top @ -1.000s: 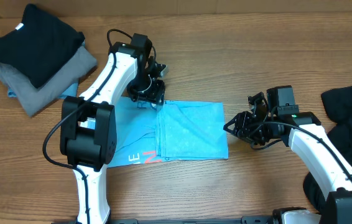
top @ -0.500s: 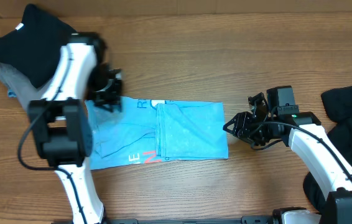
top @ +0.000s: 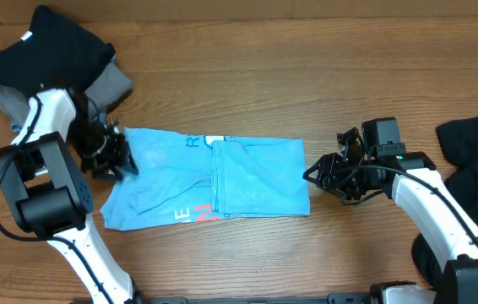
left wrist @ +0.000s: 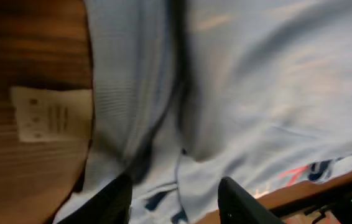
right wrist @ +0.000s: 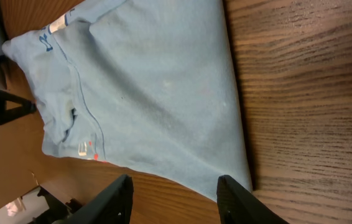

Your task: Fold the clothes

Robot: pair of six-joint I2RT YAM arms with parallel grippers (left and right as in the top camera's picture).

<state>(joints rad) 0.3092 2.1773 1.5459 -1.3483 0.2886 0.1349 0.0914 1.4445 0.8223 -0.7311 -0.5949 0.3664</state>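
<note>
A light sky-blue T-shirt (top: 247,177) lies flat across the middle of the table, red-and-white letters (top: 197,214) along its near edge. My left gripper (top: 114,160) hovers at the shirt's left edge. In the blurred left wrist view its jaws (left wrist: 176,202) stand apart over the blue cloth (left wrist: 257,93), and a white label (left wrist: 51,112) lies by the wood. My right gripper (top: 313,175) sits just off the shirt's right edge. Its jaws (right wrist: 179,199) are open over bare wood beside the hem (right wrist: 151,93). Neither gripper holds anything.
A folded black garment (top: 45,55) rests on a folded grey one (top: 78,105) at the back left, close behind my left arm. Crumpled black clothes (top: 475,169) lie at the right edge, beside my right arm.
My left arm has swung from the shirt's upper middle to its left edge, and the shirt's left part has spread out leftward. The right arm has not moved.
</note>
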